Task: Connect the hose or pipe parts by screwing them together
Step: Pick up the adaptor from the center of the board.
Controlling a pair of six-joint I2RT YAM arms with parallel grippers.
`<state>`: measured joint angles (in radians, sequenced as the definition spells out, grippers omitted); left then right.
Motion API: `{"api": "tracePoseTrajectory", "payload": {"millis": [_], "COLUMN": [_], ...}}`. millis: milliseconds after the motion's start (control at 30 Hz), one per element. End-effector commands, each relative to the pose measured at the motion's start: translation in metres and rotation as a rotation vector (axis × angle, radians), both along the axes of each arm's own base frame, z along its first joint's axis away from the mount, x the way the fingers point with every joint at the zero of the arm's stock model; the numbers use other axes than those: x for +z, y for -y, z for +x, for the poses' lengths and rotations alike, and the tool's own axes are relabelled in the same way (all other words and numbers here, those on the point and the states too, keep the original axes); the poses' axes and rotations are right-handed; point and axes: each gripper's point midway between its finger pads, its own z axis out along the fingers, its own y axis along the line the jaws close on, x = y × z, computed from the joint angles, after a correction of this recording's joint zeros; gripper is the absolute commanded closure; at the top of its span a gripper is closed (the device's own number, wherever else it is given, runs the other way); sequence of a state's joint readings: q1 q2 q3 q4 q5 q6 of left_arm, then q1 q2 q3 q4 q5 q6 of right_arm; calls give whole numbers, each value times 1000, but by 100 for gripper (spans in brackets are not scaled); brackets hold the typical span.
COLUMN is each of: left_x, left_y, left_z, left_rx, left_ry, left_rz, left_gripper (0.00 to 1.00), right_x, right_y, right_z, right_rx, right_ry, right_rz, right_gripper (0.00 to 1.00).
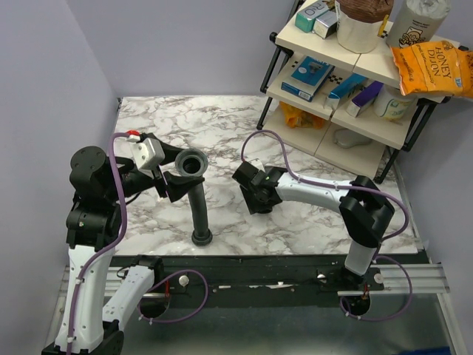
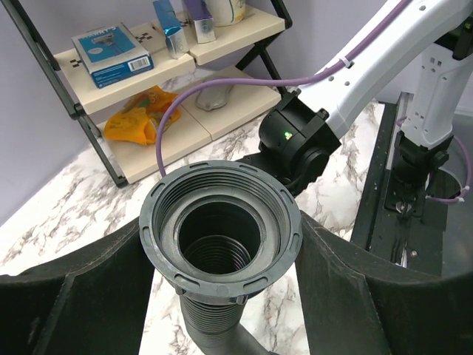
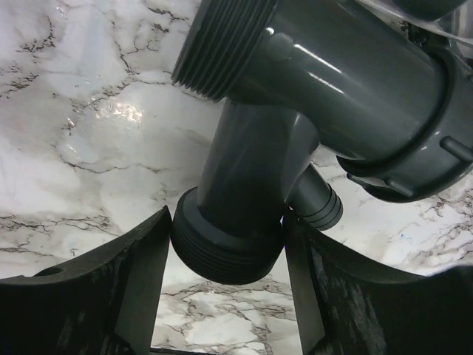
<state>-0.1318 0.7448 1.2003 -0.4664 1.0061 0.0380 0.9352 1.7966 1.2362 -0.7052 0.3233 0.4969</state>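
Top external view first: the ribbed black hose stands nearly upright on the marble table. Its lower collar rests on the stone, and its upper collar nut is clenched in the left gripper. To its right, across a strip of bare marble, the right gripper points down at the table, and from here its black head hides whatever it holds. A purple cable loops above that wrist. A shelf rack with boxes and an orange snack bag fills the far right corner, well apart from both arms. The right wrist view shows what the top one cannot: the Y-shaped fitting lies on the marble with one threaded end pinched between the two fingers and a small barbed spigot sticking out beside it. The left wrist view looks straight down the nut's threaded mouth into the hose's ribbed bore, with the right arm's black wrist and the shelf beyond it.
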Motion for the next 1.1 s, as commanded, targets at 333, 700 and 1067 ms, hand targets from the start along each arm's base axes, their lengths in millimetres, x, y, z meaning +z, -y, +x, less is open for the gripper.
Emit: {"api": "tracePoseTrajectory", "payload": {"millis": [333, 700, 1067], "left_x": [12, 13, 13], "left_y": [0, 1, -1], "left_z": [-10, -12, -15], "left_rx": [-20, -28, -17], "left_ry": [50, 54, 57], "left_rz": [0, 0, 4], "left_gripper": [100, 100, 100], "right_x": [-10, 21, 3], "right_y": [8, -8, -4], "right_z": [14, 21, 34], "right_rx": [3, 19, 31], "right_ry": [39, 72, 78], "right_rz": [-124, -46, -155], "right_gripper": [29, 13, 22]}}
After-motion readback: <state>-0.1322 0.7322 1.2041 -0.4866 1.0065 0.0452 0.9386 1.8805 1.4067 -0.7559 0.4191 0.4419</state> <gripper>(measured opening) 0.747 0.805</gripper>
